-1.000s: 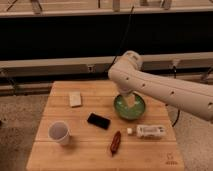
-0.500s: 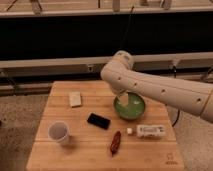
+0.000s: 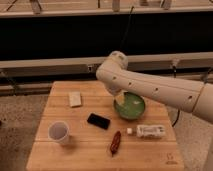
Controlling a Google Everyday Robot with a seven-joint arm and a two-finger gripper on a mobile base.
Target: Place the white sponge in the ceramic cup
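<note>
While the white sponge [image 3: 75, 99] lies on the table [image 3: 82, 152] (behind the ceramic cup [image 3: 59, 132], apart from it), the gripper [image 3: 120, 98] hangs, it seems, over the green bowl [image 3: 133, 108], fingers spread open

The desk [image 3: 80, 152] is pale honey wood with faint plank lines and a small dark mark at its near right corner. The white sponge [image 3: 75, 99] is cream; the ceramic cup [image 3: 59, 132] is plain white. The bowl [image 3: 132, 107] is green, the flat slab [image 3: 98, 120] glossy black, the long item [image 3: 115, 142] reddish brown, and the lying bottle [image 3: 150, 131] white with a greyish label. The arm [image 3: 155, 90] is off-white with small dark dots. The gripper [image 3: 120, 98], jaws spread, shows pale cream above the bowl's left rim. The floor [image 3: 20, 120] is speckled grey.
</note>
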